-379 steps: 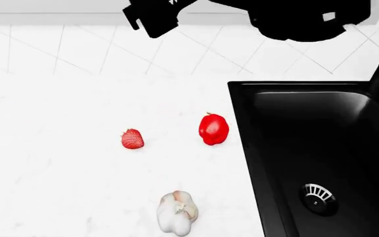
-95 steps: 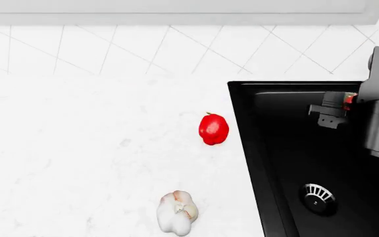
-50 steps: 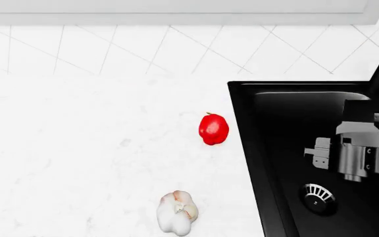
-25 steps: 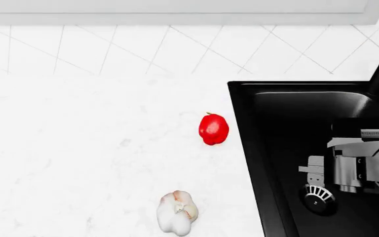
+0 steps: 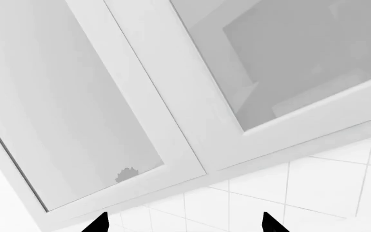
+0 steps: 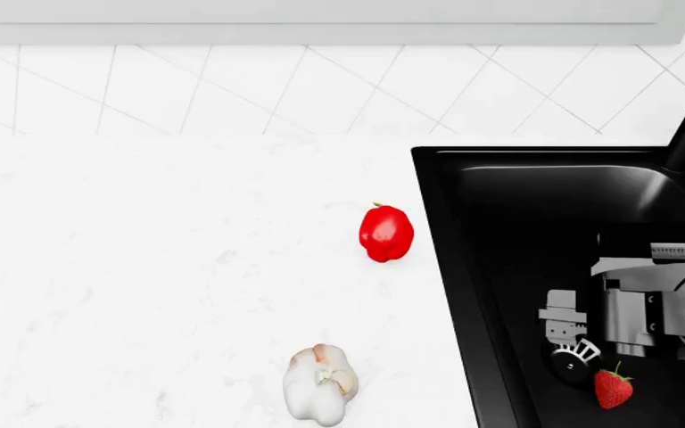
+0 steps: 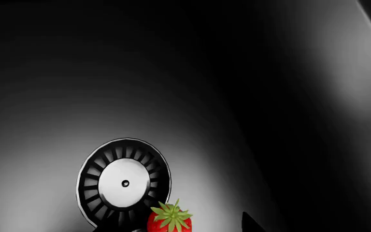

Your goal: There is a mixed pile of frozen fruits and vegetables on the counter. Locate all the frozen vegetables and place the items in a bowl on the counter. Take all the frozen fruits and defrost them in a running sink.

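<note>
The strawberry lies in the black sink beside the drain. The right end effector hangs above, open and empty. Bell pepper and garlic bulb sit on the table.

White tiled wall set in a diagonal grid, running from 9 to 3 o'clock across the head view. White framed cabinet doors above, evenly lit.

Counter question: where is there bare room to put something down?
The counter is bare left of the bell pepper and garlic bulb, back to the tiled wall. The sink is crowded near its drain: strawberry and right pincer.
</note>
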